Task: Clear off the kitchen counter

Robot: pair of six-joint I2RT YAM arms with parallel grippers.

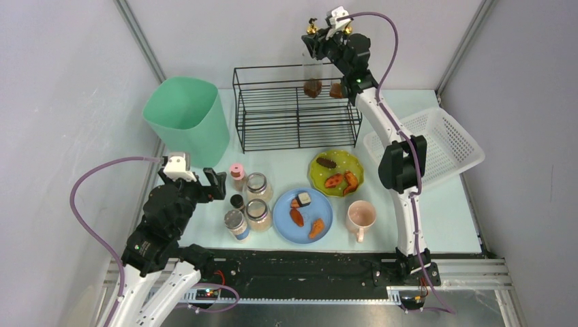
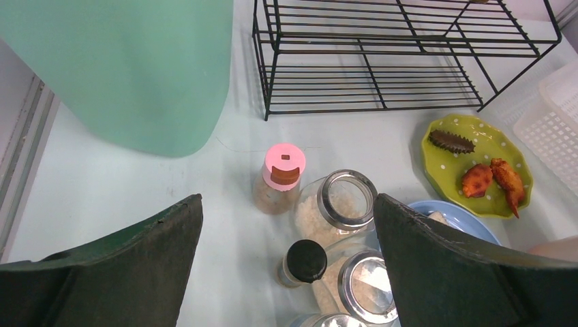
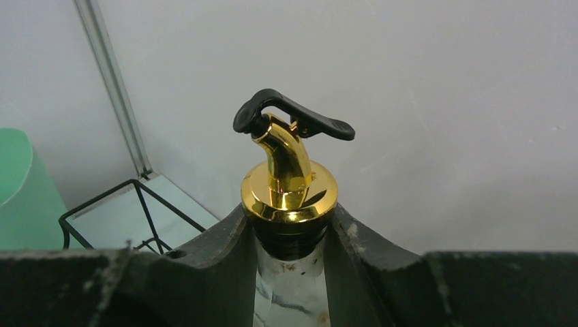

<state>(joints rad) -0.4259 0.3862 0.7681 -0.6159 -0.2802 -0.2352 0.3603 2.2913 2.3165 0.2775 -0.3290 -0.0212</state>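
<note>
The kitchen counter (image 1: 443, 218) is a pale mint tabletop. My right gripper (image 1: 315, 46) is shut on the neck of a glass bottle (image 3: 290, 286) with a gold pourer (image 3: 289, 184), held upright at the back right of the black wire rack (image 1: 272, 121). Brown liquid shows in the bottle's base (image 1: 313, 88). My left gripper (image 2: 287, 201) hangs open and empty above the counter's left front. A pink-capped shaker (image 2: 282, 174), a black-capped shaker (image 2: 305, 262) and glass jars (image 2: 341, 201) stand below it.
A second bottle (image 1: 336, 89) stands beside the held one. A green bin (image 1: 187, 119) is at the back left and a white basket (image 1: 453, 146) at the right. A green plate (image 1: 337, 154) and a blue plate (image 1: 320, 208) carry food beside a pink mug (image 1: 360, 216).
</note>
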